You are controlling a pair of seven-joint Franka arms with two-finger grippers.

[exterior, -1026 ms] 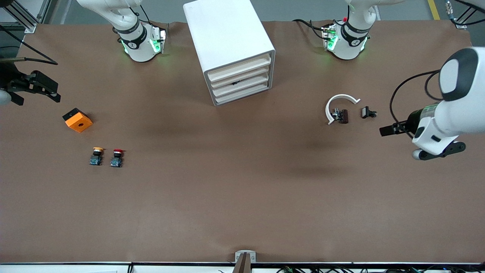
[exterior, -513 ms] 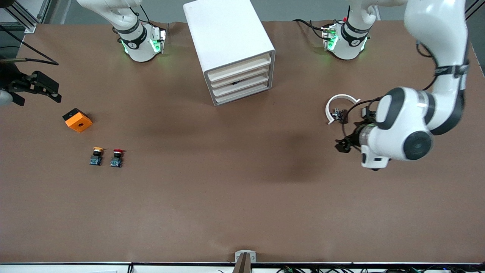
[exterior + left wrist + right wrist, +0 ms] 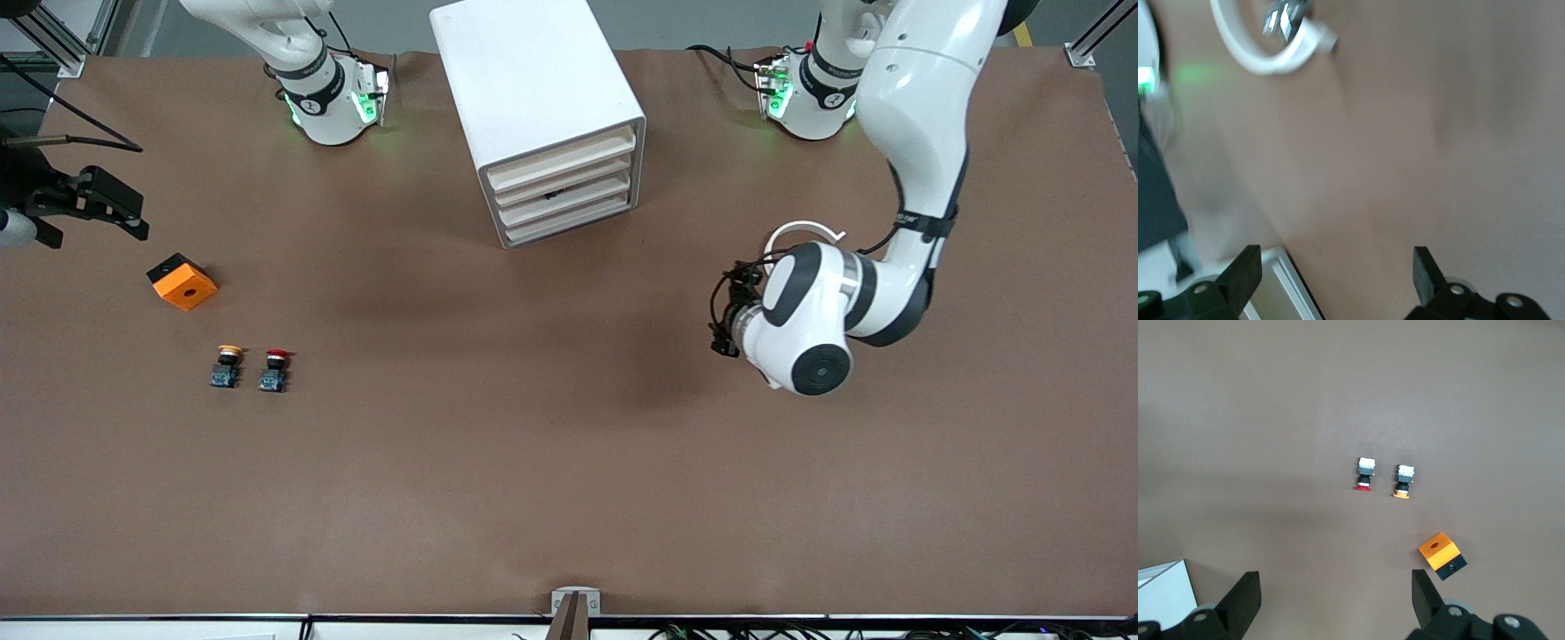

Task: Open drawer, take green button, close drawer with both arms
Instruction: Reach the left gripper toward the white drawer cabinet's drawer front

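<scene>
- The cabinet [image 3: 538, 116] served as my landmark; its four drawers all sat pushed in, fronts facing the front camera and angled a little toward the left arm's end of the table.
- The drawer [image 3: 562, 185] wanted for the job was not yet pulled, and I could not see the green button anywhere; I judged it was shut away inside.
- The left gripper [image 3: 727, 318] hung over bare table, nearer the front camera than the cabinet and toward the left arm's end, fingers [image 3: 1241, 277] spread wide with nothing between them.
- The drawer fronts lay long-axis crosswise to its likely approach; this arm looked much the nearer.
- The right gripper [image 3: 89, 209] waited well off toward the right arm's end, jaws also spread.
- No readable labels or writing.
</scene>
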